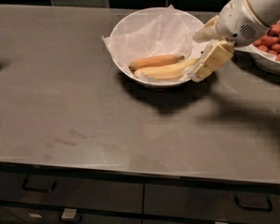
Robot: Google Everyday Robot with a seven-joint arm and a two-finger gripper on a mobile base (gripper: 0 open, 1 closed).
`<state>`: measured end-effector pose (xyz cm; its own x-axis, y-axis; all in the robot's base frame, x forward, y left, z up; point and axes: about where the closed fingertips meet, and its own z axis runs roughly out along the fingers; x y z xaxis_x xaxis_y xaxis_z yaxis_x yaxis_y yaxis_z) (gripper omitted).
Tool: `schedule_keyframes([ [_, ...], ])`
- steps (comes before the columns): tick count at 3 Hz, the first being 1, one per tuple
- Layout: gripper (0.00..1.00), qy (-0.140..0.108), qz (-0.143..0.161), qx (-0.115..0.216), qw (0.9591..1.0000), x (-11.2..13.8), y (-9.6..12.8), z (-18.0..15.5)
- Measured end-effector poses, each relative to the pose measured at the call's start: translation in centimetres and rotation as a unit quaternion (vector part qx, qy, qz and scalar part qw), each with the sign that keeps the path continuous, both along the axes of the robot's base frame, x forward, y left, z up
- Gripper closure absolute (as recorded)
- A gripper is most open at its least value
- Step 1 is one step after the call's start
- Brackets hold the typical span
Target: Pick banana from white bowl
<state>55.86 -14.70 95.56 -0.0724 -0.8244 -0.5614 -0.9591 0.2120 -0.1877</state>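
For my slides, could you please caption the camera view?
The tool at the right rim of the white bowl, by the pale banana; an orange-toned banana lies alongside.

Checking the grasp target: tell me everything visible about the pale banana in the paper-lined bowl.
The banana is long, gently curved, pale yellow and unpeeled. It lies on its side on the crinkled paper in the bowl, near the front wall, running left to right. A shorter orange banana lies just behind, seemingly touching it. The pale one's right end rises toward the rim and reaches the gripper at the bowl's right edge; contact there cannot be told.
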Motion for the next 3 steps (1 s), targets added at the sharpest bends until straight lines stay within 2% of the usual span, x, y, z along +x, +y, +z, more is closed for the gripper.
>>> schedule_keyframes([
  [1,0.47,0.000,0.004,0.008,1.0000,0.5,0.7,-0.8],
  [2,0.31,-0.004,0.026,0.009,0.9996,2.1,2.5,-1.6],
  [3,0.31,-0.014,0.047,0.005,0.9988,3.6,4.2,-1.8],
])
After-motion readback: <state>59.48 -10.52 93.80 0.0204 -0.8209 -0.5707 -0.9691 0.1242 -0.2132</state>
